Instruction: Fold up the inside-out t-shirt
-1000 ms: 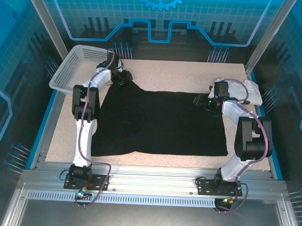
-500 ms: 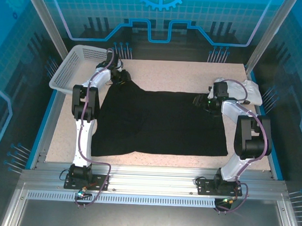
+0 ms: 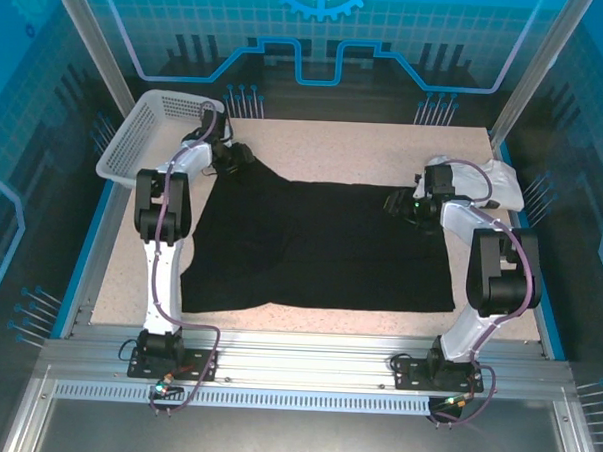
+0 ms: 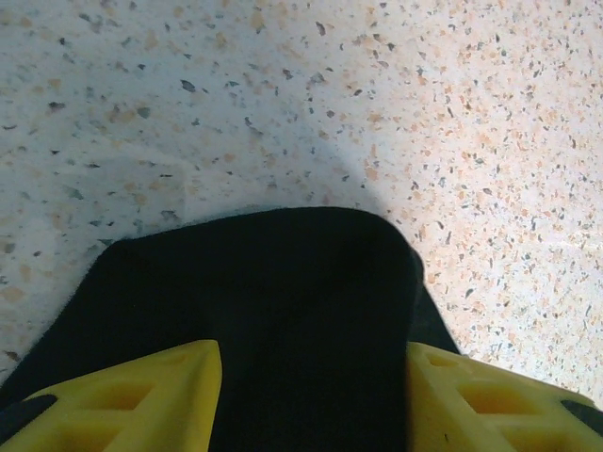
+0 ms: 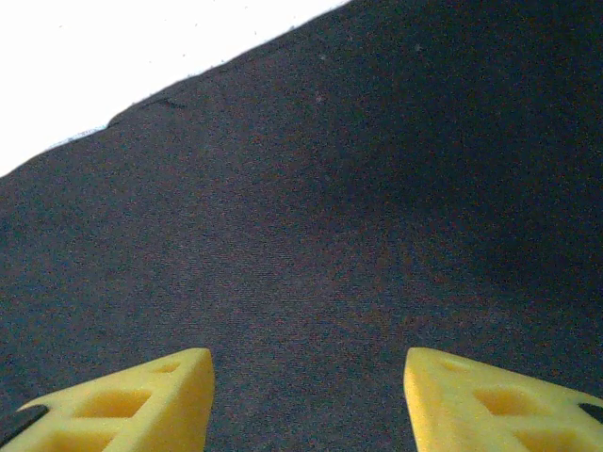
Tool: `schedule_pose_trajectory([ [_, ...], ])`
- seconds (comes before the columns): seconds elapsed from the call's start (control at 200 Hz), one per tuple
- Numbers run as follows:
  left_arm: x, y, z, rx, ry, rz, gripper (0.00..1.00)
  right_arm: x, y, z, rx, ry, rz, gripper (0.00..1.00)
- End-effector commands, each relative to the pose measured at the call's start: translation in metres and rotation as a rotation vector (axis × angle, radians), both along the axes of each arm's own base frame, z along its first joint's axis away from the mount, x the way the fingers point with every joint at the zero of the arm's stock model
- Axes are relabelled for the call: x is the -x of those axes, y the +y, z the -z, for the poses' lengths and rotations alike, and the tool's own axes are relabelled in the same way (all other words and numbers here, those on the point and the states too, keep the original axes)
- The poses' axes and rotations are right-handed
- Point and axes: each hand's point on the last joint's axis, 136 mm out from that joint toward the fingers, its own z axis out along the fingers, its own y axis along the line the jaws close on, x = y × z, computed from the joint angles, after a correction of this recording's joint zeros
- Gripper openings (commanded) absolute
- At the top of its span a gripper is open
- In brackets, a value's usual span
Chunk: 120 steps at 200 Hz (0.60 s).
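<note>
The speckled beige table [image 3: 365, 144] carries the black short-sleeved cloth t-shirt [image 3: 321, 247], which we find spread flat across its middle. A white plastic lattice basket [image 3: 135, 139] stands at the far-left corner. A white folded garment [image 3: 499, 180] lies at the far-right edge, just beside the shirt. The left gripper [image 4: 313, 353] sits at the shirt's far-left corner. In its wrist view we see the yellow fingers [image 4: 141, 395] standing apart, with the rounded cloth corner lying between them, not pinched. The right gripper [image 5: 309, 356] is low over the shirt's far-right corner, its fingers likewise apart over black cloth, gripping nothing.
</note>
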Motion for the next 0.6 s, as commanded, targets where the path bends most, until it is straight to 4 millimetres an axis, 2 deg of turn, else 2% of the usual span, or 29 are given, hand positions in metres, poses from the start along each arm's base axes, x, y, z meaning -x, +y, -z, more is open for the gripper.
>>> schedule_pose_trajectory([
  [0.0, -0.001, -0.002, -0.002, 0.027, 0.014, -0.010, 0.53, -0.002, 0.008, 0.005, -0.021, 0.008, -0.017, 0.56],
  [0.115, -0.002, -0.007, 0.004, 0.052, 0.029, 0.009, 0.51, -0.003, 0.009, 0.005, -0.022, 0.008, -0.018, 0.56],
  [0.235, -0.003, -0.014, 0.004, 0.069, 0.026, 0.033, 0.42, -0.003, 0.010, 0.006, -0.022, 0.010, -0.020, 0.56],
  [0.41, -0.009, -0.016, -0.004, 0.073, -0.003, 0.046, 0.31, -0.004, 0.013, 0.008, -0.024, 0.017, -0.025, 0.56],
  [0.595, -0.013, -0.015, -0.014, 0.057, -0.031, 0.058, 0.28, -0.005, 0.015, 0.008, -0.023, 0.015, -0.031, 0.56],
])
